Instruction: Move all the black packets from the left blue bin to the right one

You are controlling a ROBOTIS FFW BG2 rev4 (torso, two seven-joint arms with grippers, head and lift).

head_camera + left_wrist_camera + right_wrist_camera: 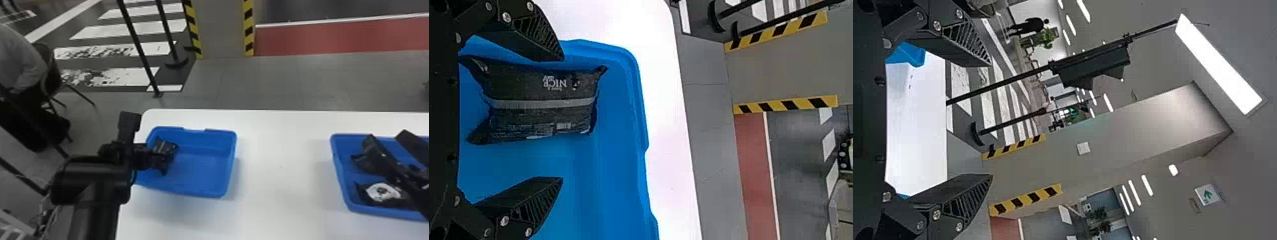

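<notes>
Over the left side of the left blue bin (198, 172), my left gripper (156, 158) hangs beside a black packet (164, 146). The left wrist view has the left gripper (563, 118) wide open, with the packet (541, 102) lying in the bin (614, 165), beyond the fingers and nearer one of them. My right gripper (387, 135) is above the right blue bin (340, 178). Black packets lie in that bin, one with a white round label (381, 192), another (360, 162) partly behind a finger. In the right wrist view, the right gripper (991, 120) stands open, holding nothing.
Both bins stand on a white table (281, 178), with a stretch of tabletop between them. Past its far edge are the floor, a pillar (223, 28) with striped edges and black posts. A seated person is off to the left, away from the bins.
</notes>
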